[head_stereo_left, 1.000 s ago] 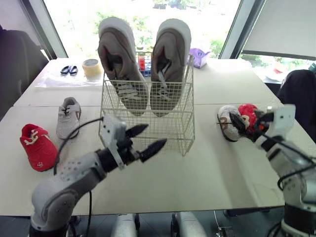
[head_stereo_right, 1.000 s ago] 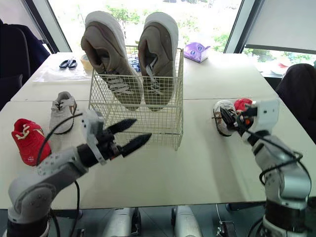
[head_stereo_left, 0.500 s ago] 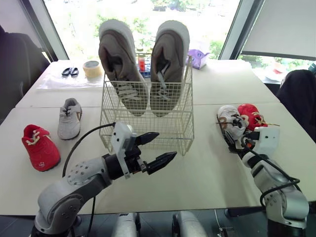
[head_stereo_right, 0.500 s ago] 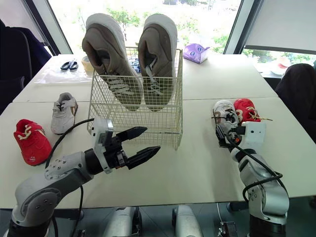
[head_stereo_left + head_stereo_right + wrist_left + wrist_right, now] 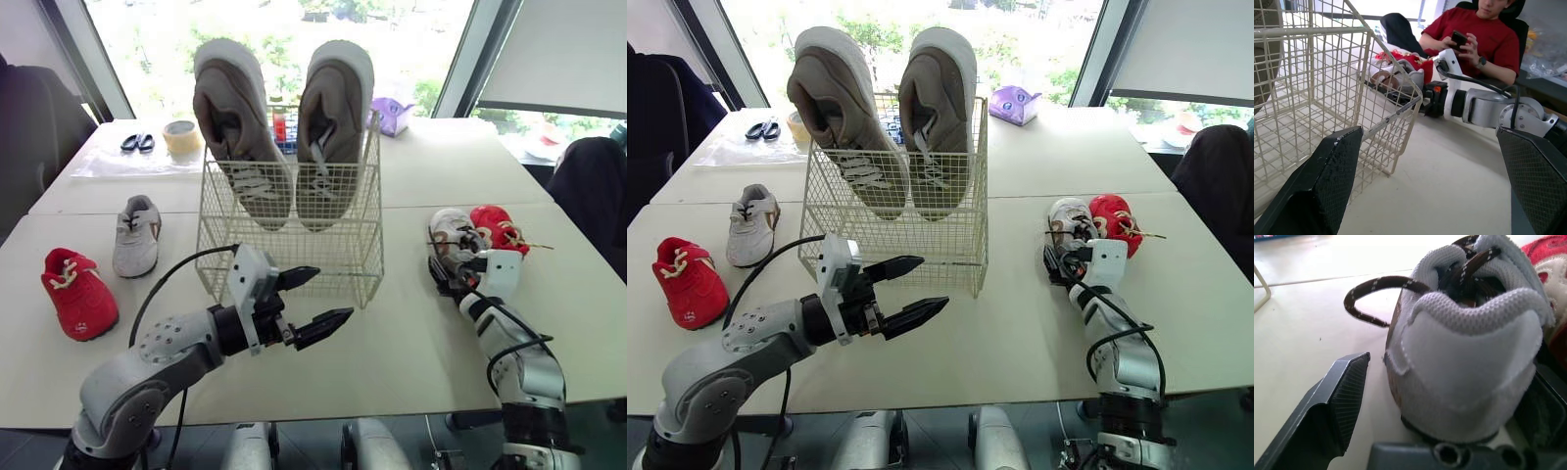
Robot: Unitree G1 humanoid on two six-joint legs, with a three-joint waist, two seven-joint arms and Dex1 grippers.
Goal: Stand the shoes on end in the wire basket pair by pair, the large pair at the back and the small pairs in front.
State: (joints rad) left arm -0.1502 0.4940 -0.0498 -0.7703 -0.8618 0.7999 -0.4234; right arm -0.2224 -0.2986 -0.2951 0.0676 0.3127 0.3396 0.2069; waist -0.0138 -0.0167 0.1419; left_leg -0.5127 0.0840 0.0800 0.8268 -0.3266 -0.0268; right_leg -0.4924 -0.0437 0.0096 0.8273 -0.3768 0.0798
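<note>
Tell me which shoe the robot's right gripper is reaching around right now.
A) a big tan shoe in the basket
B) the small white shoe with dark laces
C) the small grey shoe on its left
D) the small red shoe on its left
B: the open fingers of the right gripper stand either side of the heel of the small white shoe with dark laces, beside a small red shoe.
</note>
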